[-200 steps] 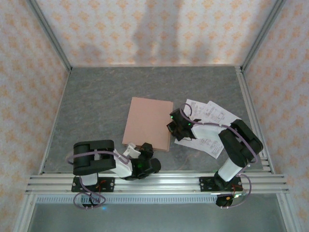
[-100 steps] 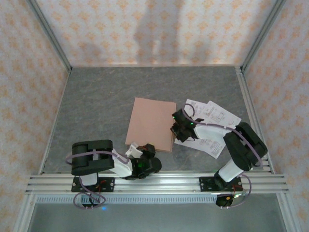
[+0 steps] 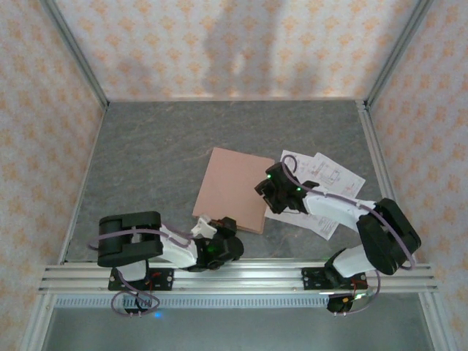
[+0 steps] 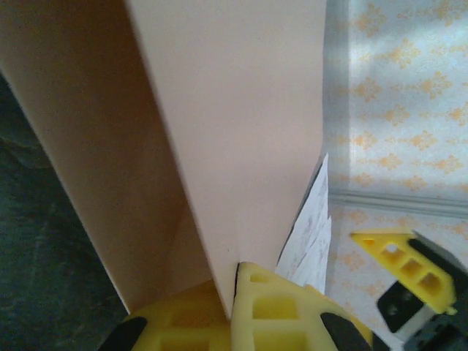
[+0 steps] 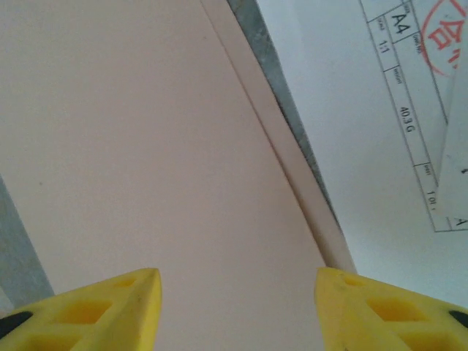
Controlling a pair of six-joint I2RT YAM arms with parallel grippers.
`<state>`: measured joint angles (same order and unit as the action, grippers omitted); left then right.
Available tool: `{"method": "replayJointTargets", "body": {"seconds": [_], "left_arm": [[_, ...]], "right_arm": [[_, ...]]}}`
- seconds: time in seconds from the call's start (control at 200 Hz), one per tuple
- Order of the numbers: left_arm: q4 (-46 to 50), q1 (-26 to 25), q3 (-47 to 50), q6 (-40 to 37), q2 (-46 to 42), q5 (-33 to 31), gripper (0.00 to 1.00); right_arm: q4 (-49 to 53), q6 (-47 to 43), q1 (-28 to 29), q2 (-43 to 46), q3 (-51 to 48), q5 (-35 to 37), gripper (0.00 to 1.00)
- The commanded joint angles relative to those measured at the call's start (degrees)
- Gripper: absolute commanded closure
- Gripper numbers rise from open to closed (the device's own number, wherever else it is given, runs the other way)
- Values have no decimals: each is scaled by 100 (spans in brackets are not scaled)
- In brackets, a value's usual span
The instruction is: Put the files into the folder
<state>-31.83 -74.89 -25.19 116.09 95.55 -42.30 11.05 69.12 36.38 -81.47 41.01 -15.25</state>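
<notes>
The salmon folder (image 3: 232, 189) lies mid-table, tilted a little. My left gripper (image 3: 213, 222) is at its near corner, and in the left wrist view it (image 4: 238, 281) is shut on the edge of the folder's (image 4: 234, 124) top cover, which stands raised off the lower leaf. My right gripper (image 3: 271, 191) hovers over the folder's right edge. It (image 5: 238, 292) is open, with the bare folder (image 5: 146, 146) beneath and nothing between its fingers. The files (image 3: 327, 183) are fanned out on the table just right of the folder, printed side up (image 5: 380, 110).
Grey stone-patterned table (image 3: 153, 161) with patterned walls on three sides and metal rails (image 3: 241, 274) along the near edge. One yellow finger of the right gripper (image 4: 402, 263) shows beyond the raised cover, with the files (image 4: 311, 234) between them.
The right gripper has opened from shut and risen a little over the folder. The folder has slid slightly right and turned a little. The left gripper has closed on its corner.
</notes>
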Motion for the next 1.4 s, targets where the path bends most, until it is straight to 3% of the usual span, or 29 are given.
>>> {"method": "replayJointTargets", "body": {"seconds": [0.0, 0.295, 1.151, 1.296, 1.396], "left_arm": [[403, -47, 62, 2920, -238, 3, 100], [761, -43, 119, 2824, -759, -23, 100], [699, -43, 102, 2649, -945, 54, 100], [752, -43, 94, 2638, -993, 90, 100], [879, -42, 78, 2636, -1042, 132, 100]], "right_arm": [[-264, -198, -94, 92, -232, -166, 40], [-932, -420, -272, 333, -554, -546, 29], [-1989, -319, -272, 52, -994, -913, 32], [-2161, -417, -270, 1, -977, -947, 36], [-2251, -417, -271, -4, -973, -921, 50]]}}
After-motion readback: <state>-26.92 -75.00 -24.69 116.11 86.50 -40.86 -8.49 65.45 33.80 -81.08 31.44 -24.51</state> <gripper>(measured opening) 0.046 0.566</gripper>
